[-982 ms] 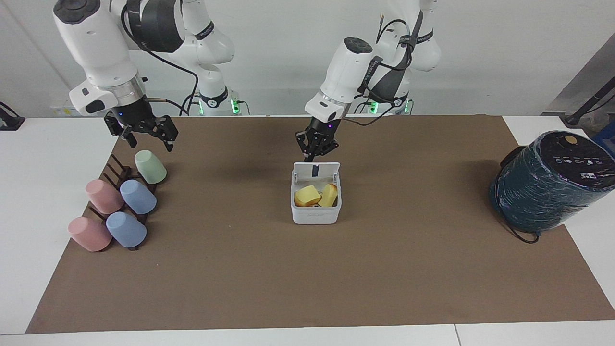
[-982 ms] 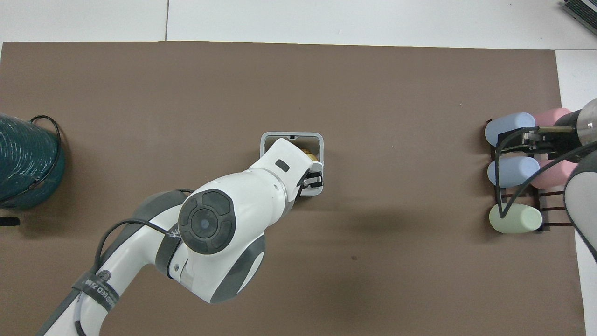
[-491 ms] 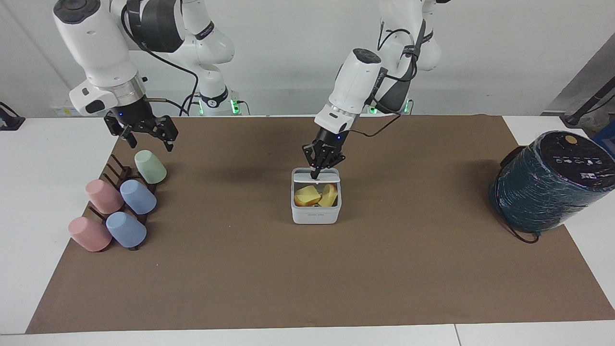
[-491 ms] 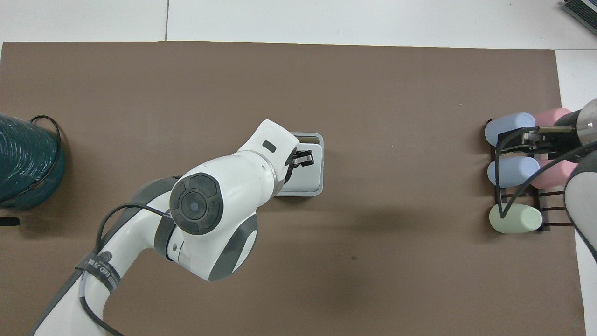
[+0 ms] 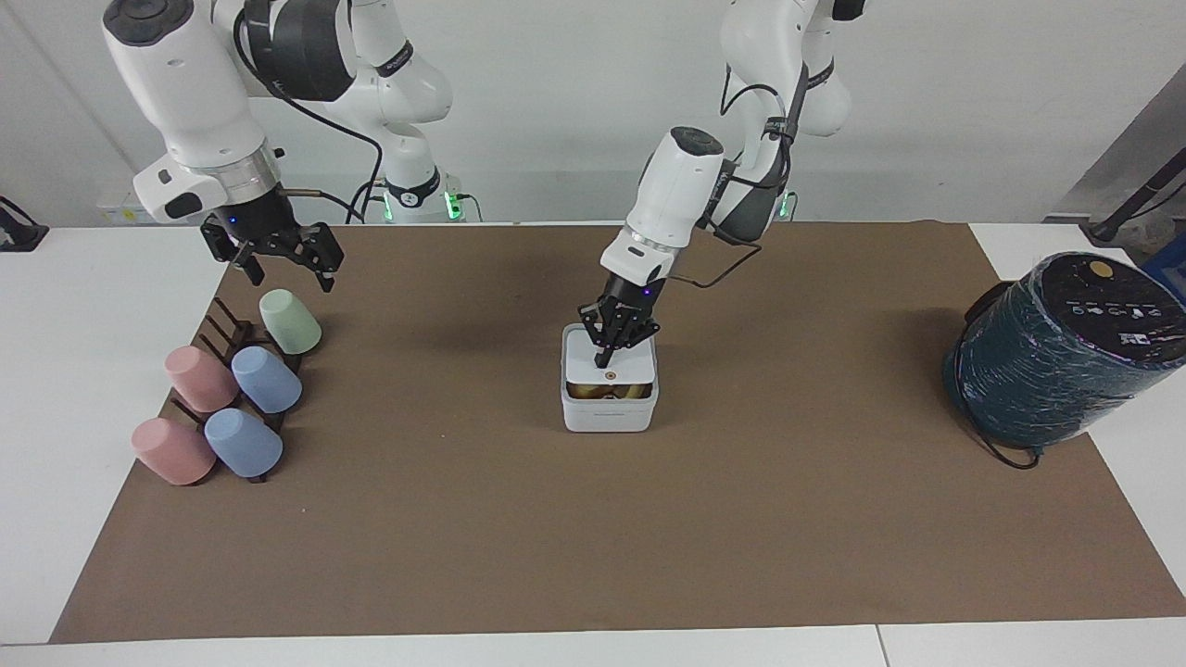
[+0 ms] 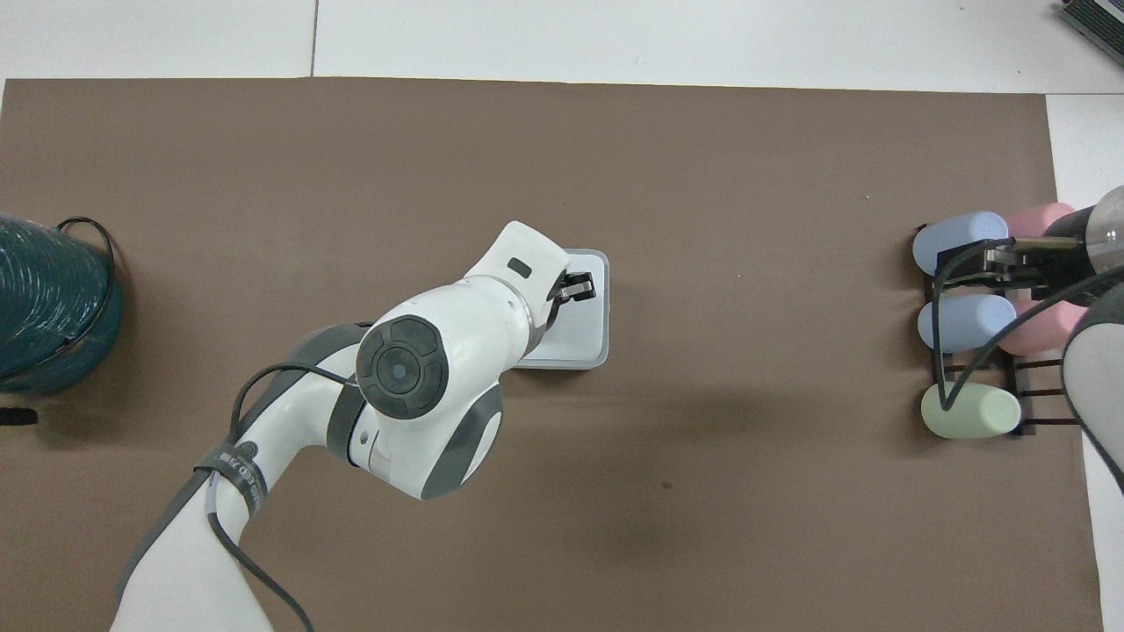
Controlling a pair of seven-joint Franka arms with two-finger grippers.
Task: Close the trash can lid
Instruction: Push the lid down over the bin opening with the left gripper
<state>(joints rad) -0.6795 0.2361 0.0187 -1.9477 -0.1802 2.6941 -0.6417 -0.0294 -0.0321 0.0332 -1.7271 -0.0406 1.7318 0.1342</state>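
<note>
Half a second ago the flat square white plastic lid [image 5: 611, 362] was half lowered over the small white cube-shaped plastic trash can [image 5: 609, 410]; now it tilts low over the opening, its edge farthest from the robots not yet seated, so a dark slit with yellow contents shows. The left gripper [image 5: 606, 358] has come down with it, its closed fingertips pressing on the lid near the small orange dot [image 5: 609, 376]. The trash can stands at the middle of the brown paper mat [image 5: 593, 537], which covers a white table [image 5: 56, 389]. The right gripper [image 5: 278, 267] waits with fingers spread above the dark rack of pastel plastic cups [image 5: 267, 379]. A large dark teal wrapped cylinder [image 5: 1056, 352] sits at the left arm's end, a pale wall [image 5: 556, 111] rising past the robots.
</note>
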